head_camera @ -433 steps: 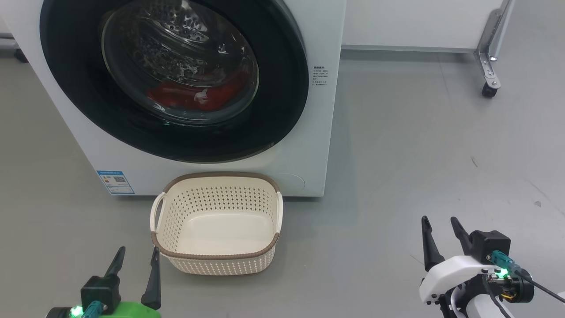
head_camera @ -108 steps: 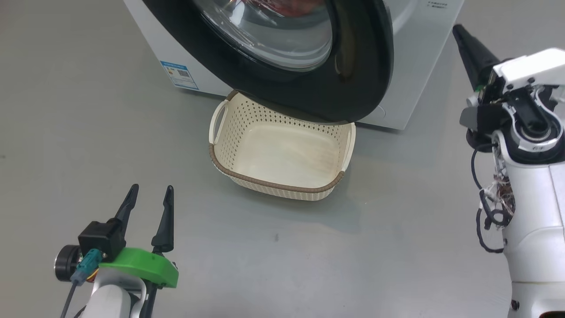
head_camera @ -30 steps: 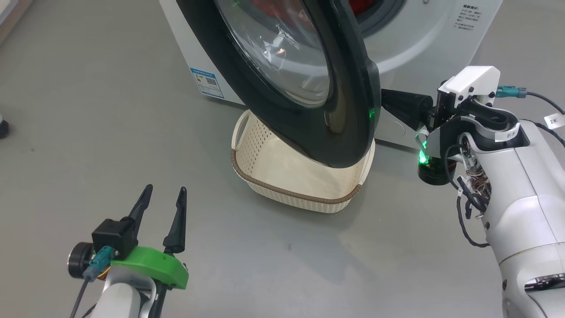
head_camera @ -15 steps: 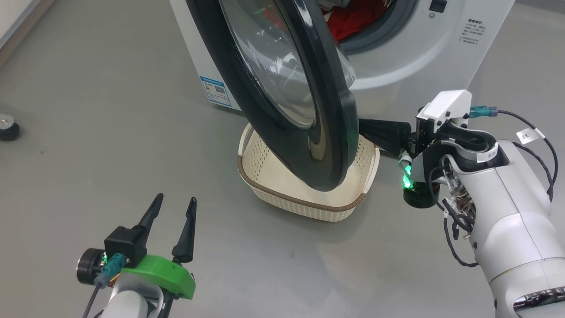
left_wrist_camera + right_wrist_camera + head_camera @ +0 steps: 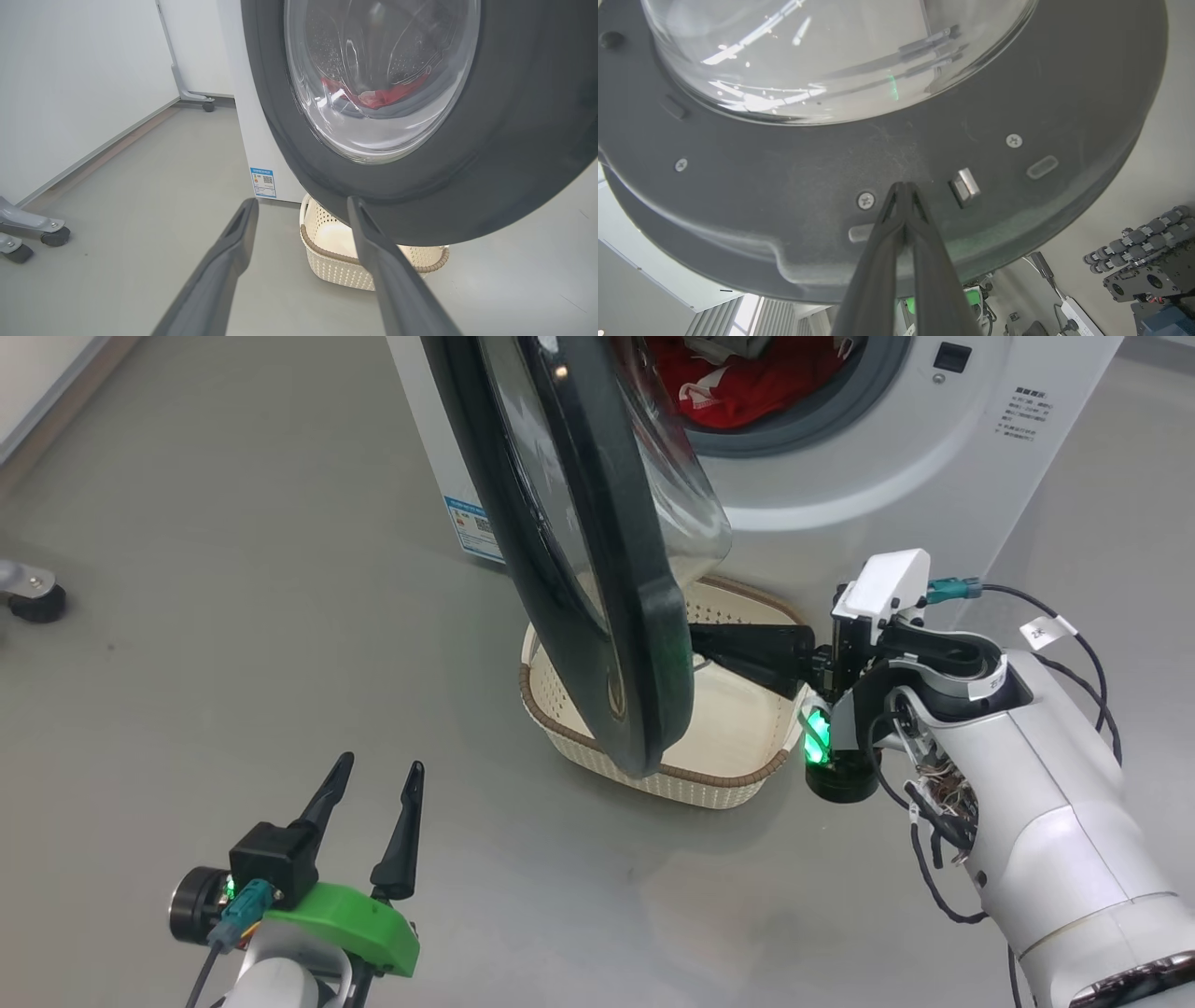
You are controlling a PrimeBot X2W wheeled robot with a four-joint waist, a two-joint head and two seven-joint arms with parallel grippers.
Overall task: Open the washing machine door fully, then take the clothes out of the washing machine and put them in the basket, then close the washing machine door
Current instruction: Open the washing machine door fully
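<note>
Your right gripper [image 5: 700, 646] has its two dark fingers pressed together with nothing between them, and their tips [image 5: 903, 187] sit against the inner face of the washing machine door [image 5: 784, 186], as far as the wrist view lets you judge. Just beside the tips on that face are a screw [image 5: 865, 200] on one side and a small metal latch [image 5: 965, 185] on the other; the clear glass bowl bulges out just above them. Directly under these fingers lies the basket [image 5: 719, 773], empty, with the door's lower rim hanging over its near half. The door [image 5: 597, 569] stands swung out roughly edge-on to you, partly open. Beyond the gripper, further up and back, the washing machine [image 5: 887, 495] shows its drum mouth, where the clothes [image 5: 738, 383] lie in a red heap. Your left gripper [image 5: 381, 767] is spread wide and empty, hanging over bare floor well apart from everything. Ahead of its fingers [image 5: 233, 242] you see the door's outer face [image 5: 514, 140], the clothes [image 5: 373, 95] through the glass, the basket [image 5: 336, 270] below the rim, and the blue label [image 5: 264, 182] on the machine's front.
</note>
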